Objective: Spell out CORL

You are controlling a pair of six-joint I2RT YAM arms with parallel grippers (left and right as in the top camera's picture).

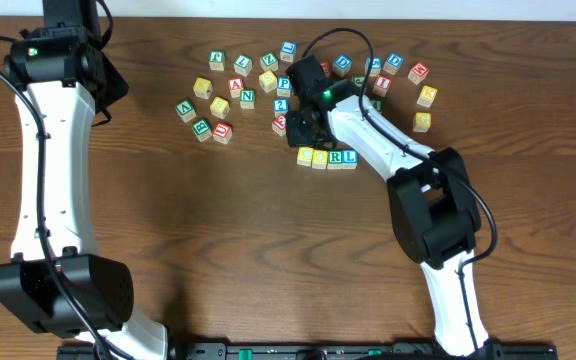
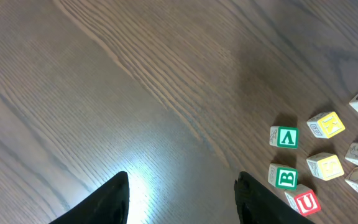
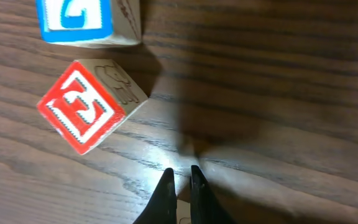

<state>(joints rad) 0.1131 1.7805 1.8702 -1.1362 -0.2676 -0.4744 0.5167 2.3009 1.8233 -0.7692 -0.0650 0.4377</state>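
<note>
Four cubes stand in a row on the table. From the left they are a yellow-topped cube (image 1: pixel 305 156), a second yellow-topped cube (image 1: pixel 320 158), the white cube with green R (image 1: pixel 336 157) and the white cube with blue L (image 1: pixel 350 156). My right gripper (image 1: pixel 303 136) hovers just behind the row's left end. In the right wrist view this gripper (image 3: pixel 179 172) is shut with nothing between its fingers, and a pale cube edge (image 3: pixel 183 211) shows below the tips. My left gripper (image 2: pixel 182 186) is open and empty over bare wood at the far left (image 1: pixel 111 85).
Several loose letter cubes lie scattered behind the row, from a green one (image 1: pixel 185 109) to a yellow one (image 1: pixel 423 120). A red E cube (image 3: pixel 82 106) and a blue cube (image 3: pixel 73 18) sit just ahead of the right fingers. Green V (image 2: pixel 284 137), green B (image 2: pixel 284 177) and red U (image 2: pixel 303 200) cubes lie right of the left gripper.
</note>
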